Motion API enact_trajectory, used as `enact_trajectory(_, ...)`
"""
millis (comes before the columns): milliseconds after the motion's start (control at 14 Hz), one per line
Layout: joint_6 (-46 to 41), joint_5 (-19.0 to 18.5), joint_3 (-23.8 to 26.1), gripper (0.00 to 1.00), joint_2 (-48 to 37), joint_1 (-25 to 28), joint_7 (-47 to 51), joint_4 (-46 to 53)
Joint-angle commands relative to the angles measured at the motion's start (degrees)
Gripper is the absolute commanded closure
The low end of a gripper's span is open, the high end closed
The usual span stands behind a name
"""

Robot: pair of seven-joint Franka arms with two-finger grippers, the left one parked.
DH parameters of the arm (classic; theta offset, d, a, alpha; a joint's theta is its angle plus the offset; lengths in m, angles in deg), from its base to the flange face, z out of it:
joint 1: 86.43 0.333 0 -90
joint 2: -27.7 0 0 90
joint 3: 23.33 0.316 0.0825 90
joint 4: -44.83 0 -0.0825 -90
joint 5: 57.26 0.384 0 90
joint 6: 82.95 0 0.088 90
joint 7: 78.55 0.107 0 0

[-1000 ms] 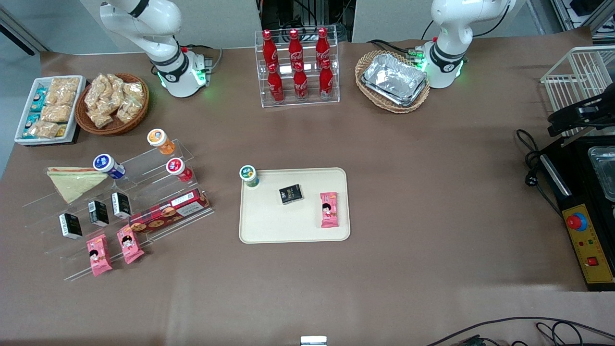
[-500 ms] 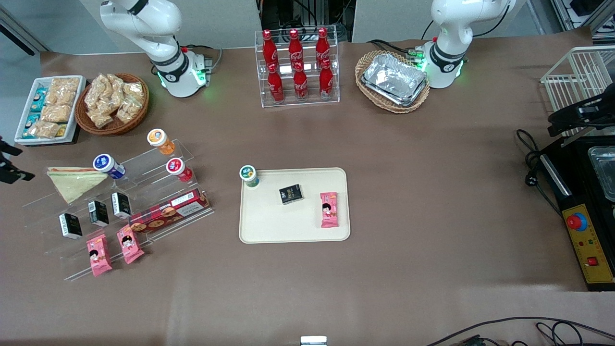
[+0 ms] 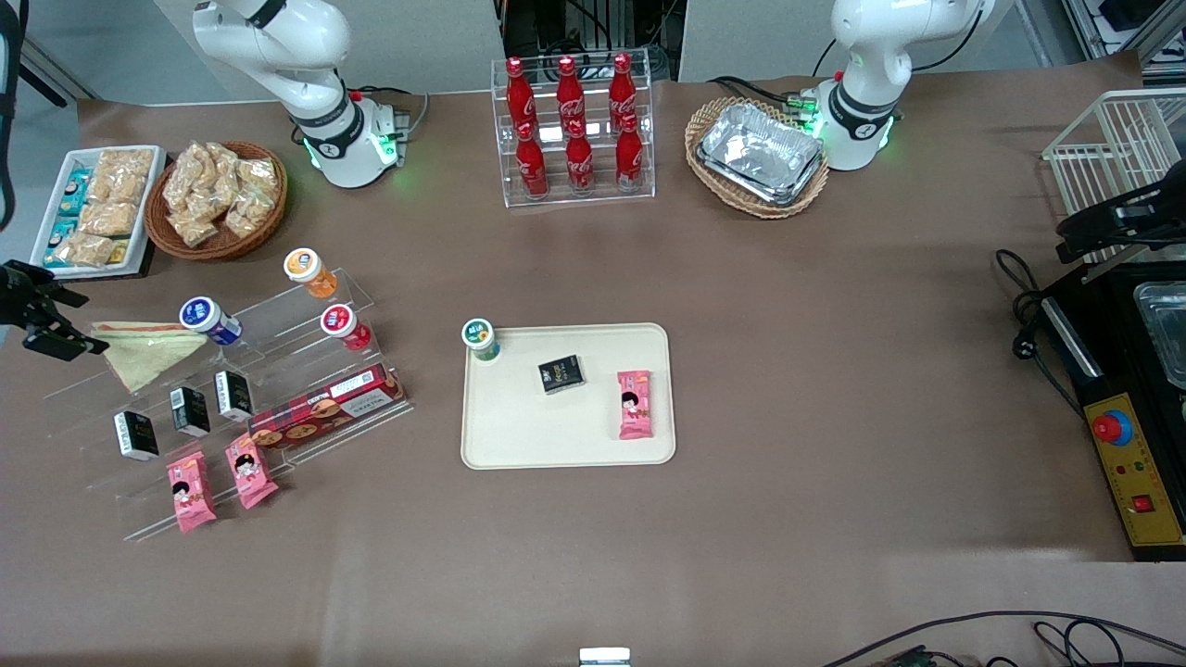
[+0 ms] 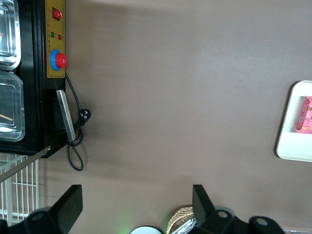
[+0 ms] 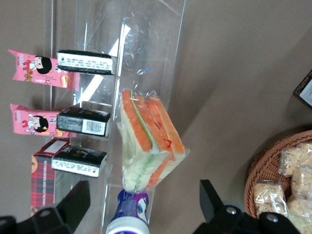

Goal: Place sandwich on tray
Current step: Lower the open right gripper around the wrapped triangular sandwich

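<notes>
The sandwich [image 3: 153,357], a clear-wrapped wedge with pale bread and an orange, red and green edge, lies on the upper step of a clear acrylic stand [image 3: 278,324]. In the right wrist view the sandwich [image 5: 151,139] shows edge-on. My right gripper [image 3: 46,315] is open and empty at the working arm's end of the table, still well above the table, fingers apart [image 5: 143,190]. The cream tray [image 3: 565,435] lies mid-table; its corner shows in the left wrist view [image 4: 292,131].
A blue-capped bottle [image 5: 127,214] stands against the sandwich's tip. The stand also holds black boxes [image 3: 190,410], pink packets [image 3: 190,491], a biscuit box [image 3: 324,408]. The tray bears a green-capped bottle [image 3: 480,338], black box [image 3: 561,373], pink packet [image 3: 635,404]. A snack basket [image 3: 215,199] is nearby.
My right gripper has come into the front view from the working arm's end of the table and come down toward the sandwich, still well above it. Nothing else moved.
</notes>
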Motion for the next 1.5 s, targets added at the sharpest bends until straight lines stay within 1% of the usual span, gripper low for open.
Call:
enact_trajectory(0, 4.5, 0.8, 0.1, 0.00, -1.2, -0.2, 0.8, -4.3)
enact_trajectory(286, 5.4, 0.7, 0.1, 0.00, 1.2, -1.3, 0.8, -4.5)
enact_trajectory(571, 7.3, 0.8, 0.2, 0.00, 3.4, -1.3, 0.8, -4.5)
enact_trajectory(714, 9.7, 1.2, 0.3, 0.00, 5.0, -0.8, 0.8, -4.4)
enact_trajectory(929, 10.7, 3.8, 0.4, 0.00, 5.8, -0.4, 0.9, -4.0)
enact_trajectory(1071, 11.2, 5.9, 0.5, 0.07, 6.7, -0.5, 0.7, -3.8)
enact_trajectory(1143, 11.3, 7.1, 0.5, 0.21, 6.9, -0.4, 0.4, -3.7)
enact_trajectory(1214, 11.3, 7.2, 0.6, 0.27, 6.9, -0.3, 0.4, -3.5)
enact_trajectory(1286, 11.3, 7.1, 0.7, 0.28, 6.8, -0.3, 0.3, -3.4)
enact_trajectory(1357, 11.2, 7.1, 0.7, 0.33, 6.8, -0.3, 0.1, -3.1)
enact_trajectory(1429, 11.1, 7.1, 0.7, 0.49, 6.5, -0.4, -0.5, -3.1)
